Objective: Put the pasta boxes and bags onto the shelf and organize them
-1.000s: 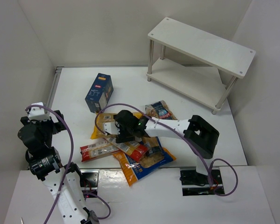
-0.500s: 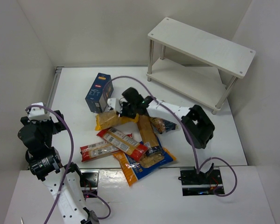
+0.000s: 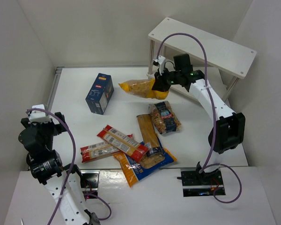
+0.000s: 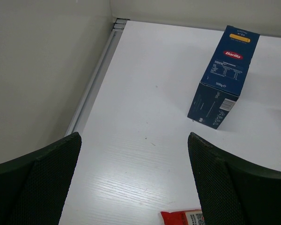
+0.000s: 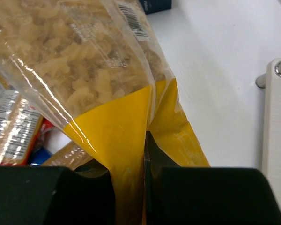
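Note:
My right gripper (image 3: pixel 160 84) (image 5: pixel 145 157) is shut on the yellow end of the large yellow bag (image 3: pixel 139 88) (image 5: pixel 84 79). The bag hangs in the air, stretched out to the left, just in front of the left legs of the white shelf (image 3: pixel 201 44). The dark blue carton (image 3: pixel 99 93) (image 4: pixel 225 77) stands on the table at the back left. Two red-and-white spaghetti packs (image 3: pixel 122 143) lie in the pile near the front. The small blue-labelled bag (image 3: pixel 165 117) and the orange-and-blue bag (image 3: pixel 143 166) lie there too. My left gripper (image 4: pixel 136 187) is open over bare table.
A long tan pack (image 3: pixel 147 131) lies between the spaghetti packs and the small bag. White walls enclose the table on the left, back and right. A metal rail (image 4: pixel 96 79) runs along the left edge. A red pack corner (image 4: pixel 185 218) shows below my left fingers.
The right gripper closed on the yellow bag in the pile, lifted it and carried it back and right to the shelf's left end. The left arm stayed put.

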Motion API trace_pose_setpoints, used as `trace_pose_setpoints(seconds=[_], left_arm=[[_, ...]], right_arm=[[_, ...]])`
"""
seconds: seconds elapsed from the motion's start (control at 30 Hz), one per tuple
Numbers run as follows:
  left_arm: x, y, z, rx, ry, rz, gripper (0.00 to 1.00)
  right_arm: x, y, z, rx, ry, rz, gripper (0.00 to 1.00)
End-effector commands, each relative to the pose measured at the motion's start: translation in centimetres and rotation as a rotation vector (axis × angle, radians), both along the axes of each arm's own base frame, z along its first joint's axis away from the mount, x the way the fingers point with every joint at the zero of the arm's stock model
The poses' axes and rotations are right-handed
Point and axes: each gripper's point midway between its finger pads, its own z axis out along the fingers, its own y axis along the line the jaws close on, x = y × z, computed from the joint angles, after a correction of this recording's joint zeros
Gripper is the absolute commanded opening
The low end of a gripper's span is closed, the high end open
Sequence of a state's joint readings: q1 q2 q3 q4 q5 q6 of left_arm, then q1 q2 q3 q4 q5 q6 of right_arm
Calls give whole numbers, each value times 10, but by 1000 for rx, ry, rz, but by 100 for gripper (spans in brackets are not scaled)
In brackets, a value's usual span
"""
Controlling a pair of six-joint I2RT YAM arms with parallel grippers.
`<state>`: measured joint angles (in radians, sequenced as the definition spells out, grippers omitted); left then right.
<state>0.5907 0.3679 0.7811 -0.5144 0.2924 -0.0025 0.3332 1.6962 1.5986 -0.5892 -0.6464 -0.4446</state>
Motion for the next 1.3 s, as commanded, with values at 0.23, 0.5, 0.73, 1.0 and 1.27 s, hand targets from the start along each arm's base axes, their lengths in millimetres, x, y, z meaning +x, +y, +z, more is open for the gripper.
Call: trace_pose_setpoints(seconds=[0.23, 0.5, 0.73, 1.0, 1.27], left_arm=[[-1, -2, 16, 40, -55, -10, 100], [1, -1, 14, 35, -47, -10, 100], [1, -1, 14, 35, -47, -10, 100], [1, -1, 14, 35, -47, -10, 100], [1, -1, 14, 35, -47, -10, 100]], right_arm=[[-42, 7, 121, 278, -113, 120, 0], [-51, -23, 200, 288, -355, 12, 0], [-62, -36, 251, 297, -501, -39, 0], [-57, -73, 304, 276, -690, -245, 0], [-40, -132, 355, 285, -845, -592, 0]])
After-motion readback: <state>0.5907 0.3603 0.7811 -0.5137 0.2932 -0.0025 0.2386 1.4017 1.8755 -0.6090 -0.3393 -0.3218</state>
